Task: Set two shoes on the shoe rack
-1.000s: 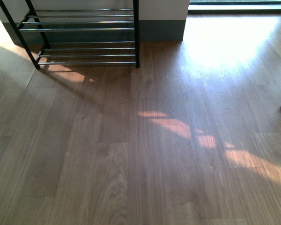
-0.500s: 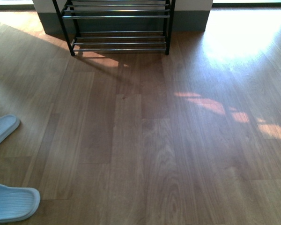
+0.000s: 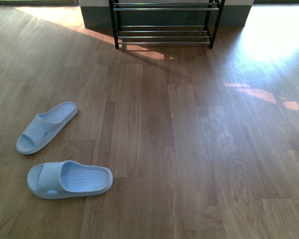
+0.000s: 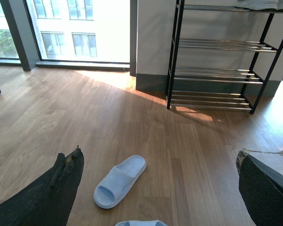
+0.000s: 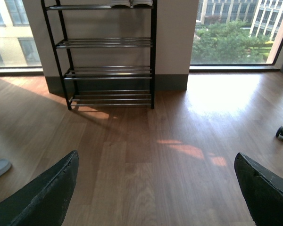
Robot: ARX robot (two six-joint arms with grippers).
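At 12 o'clock from the robot, well apart from both arms, stands the rack (image 3: 163, 36); on its top tier a white-soled pair (image 5: 131, 3) shows, cropped by the frame edge; it is judged to be the shoes, though this cannot be confirmed. No sneaker lies on the floor (image 3: 189, 149) in any view. At 10 o'clock lie two pale blue slides: near slide (image 3: 70, 179), long axis 3-to-9; far slide (image 3: 46, 127), long axis 1-to-7; the left arm is nearer to them. On the left gripper (image 4: 159, 154) and the right gripper (image 5: 155, 154), fingers are spread wide, nothing held. Nothing stands between robot and rack.
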